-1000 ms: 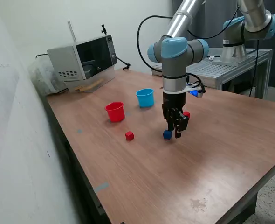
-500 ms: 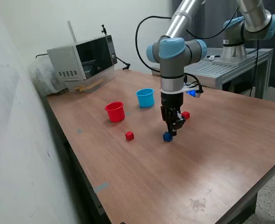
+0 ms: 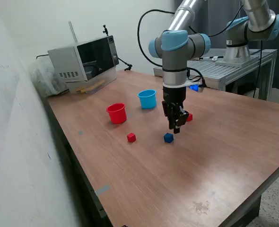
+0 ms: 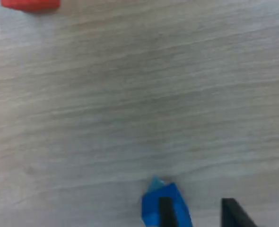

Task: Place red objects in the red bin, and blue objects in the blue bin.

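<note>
While just above a blue cube, gripper narrowly parted, holding nothing, over table.

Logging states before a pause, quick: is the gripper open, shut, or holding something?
Gripper: open, holding nothing; the small dark blue cube lies beside one finger, not between them.

Silver tubular robot arm | light blue joint caps | black looping cable | black two-finger gripper
</note>
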You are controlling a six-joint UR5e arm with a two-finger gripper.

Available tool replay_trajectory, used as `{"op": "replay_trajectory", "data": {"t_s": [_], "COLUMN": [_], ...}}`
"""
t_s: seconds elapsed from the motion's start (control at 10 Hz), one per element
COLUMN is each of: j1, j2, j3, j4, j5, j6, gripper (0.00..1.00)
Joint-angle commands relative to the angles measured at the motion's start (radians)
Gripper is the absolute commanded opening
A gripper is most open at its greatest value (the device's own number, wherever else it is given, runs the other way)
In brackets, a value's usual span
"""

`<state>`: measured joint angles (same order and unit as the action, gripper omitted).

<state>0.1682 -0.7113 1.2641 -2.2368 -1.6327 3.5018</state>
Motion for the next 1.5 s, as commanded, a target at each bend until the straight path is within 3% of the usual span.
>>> {"op": "replay_trajectory", "data": {"t_s": [0.0, 0.2, 0.6, 0.9, 1.4], "j1": [0.002, 0.004, 0.013, 0.007, -0.012], "j2": [-0.026, -0.028, -0.025, -0.001, 0.043], "j3": [0.021, 0.034, 0.024, 0.024, 0.011], "j4": [0.0, -0.001, -0.049, -0.056, -0.073], "j5": [0.004, 0.005, 0.025, 0.028, 0.028], "j6": [-0.013, -0.035, -0.301, -0.426, -0.472], "gripper": [1.0, 1.0, 1.0, 1.0, 1.0]}}
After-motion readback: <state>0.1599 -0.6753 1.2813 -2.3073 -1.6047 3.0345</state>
